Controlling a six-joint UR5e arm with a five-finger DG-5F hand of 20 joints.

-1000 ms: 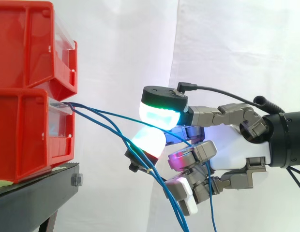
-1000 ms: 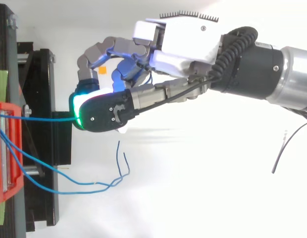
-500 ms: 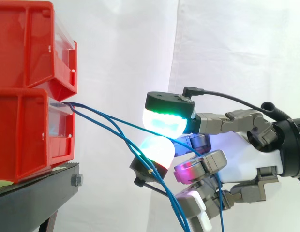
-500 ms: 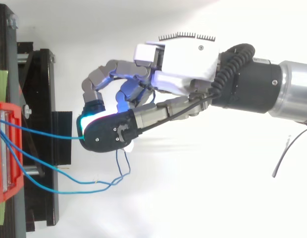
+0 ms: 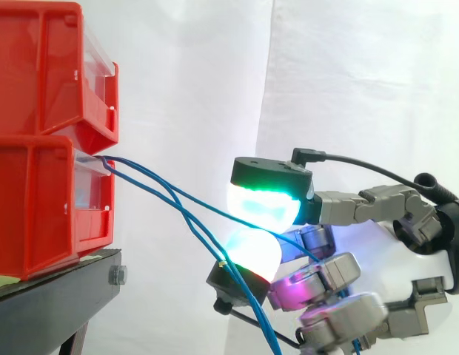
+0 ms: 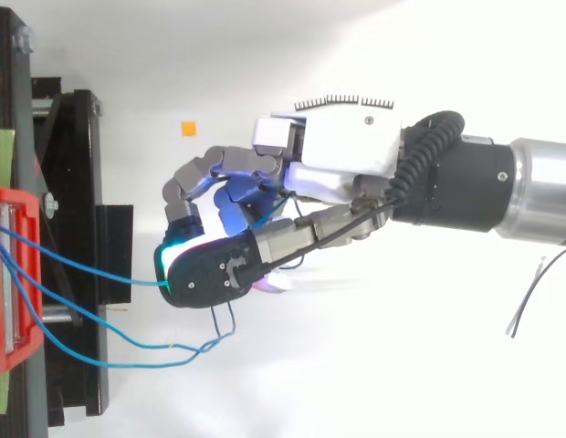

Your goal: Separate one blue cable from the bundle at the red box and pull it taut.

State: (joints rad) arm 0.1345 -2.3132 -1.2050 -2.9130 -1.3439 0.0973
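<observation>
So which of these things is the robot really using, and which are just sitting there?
For the job:
- hand, pinching one cable
- pinched blue cable
- loose blue cables of the bundle
- lower red bin, where the cables come out

Just there:
- upper red bin
- black stand
- white curtain
- small orange square

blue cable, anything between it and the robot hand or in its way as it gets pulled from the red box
Nothing visible. The robot hand pinches one blue cable between its glowing pads, and that cable runs free through open air from the red box. The other blue cables hang slack below it.
</observation>
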